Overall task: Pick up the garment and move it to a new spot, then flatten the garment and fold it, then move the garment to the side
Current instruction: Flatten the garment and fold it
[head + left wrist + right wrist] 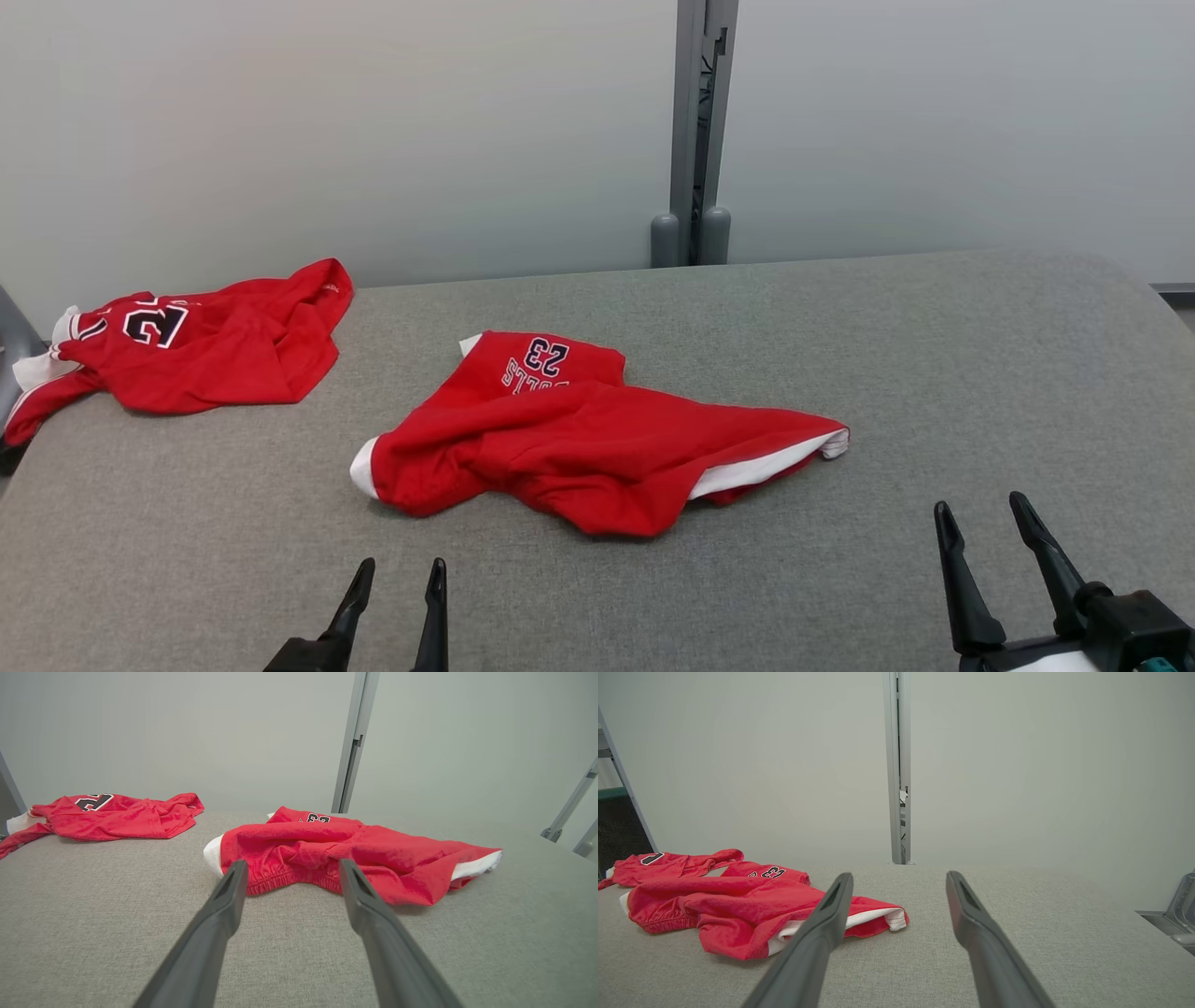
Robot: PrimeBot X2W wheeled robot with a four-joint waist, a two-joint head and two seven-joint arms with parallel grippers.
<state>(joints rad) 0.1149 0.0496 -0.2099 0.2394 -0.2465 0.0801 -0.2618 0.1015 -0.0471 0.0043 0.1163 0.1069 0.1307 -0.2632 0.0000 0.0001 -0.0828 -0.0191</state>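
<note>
A crumpled red garment (579, 439) with white trim and the number 23 lies in the middle of the grey table (840, 336). It also appears in the left wrist view as the red garment (336, 854) and at the left of the right wrist view as the red garment (738, 910). My left gripper (400, 571) hovers open at the near edge, just short of the garment's near side; left gripper (292, 868) points at its elastic hem. My right gripper (985, 511) stands open at the lower right, apart from the cloth; right gripper (899, 879) holds nothing.
A second red jersey (187, 345) lies bunched at the table's far left corner, partly hanging over the edge. A grey wall with a vertical post (695, 131) stands behind the table. Bare grey table surface extends to the right.
</note>
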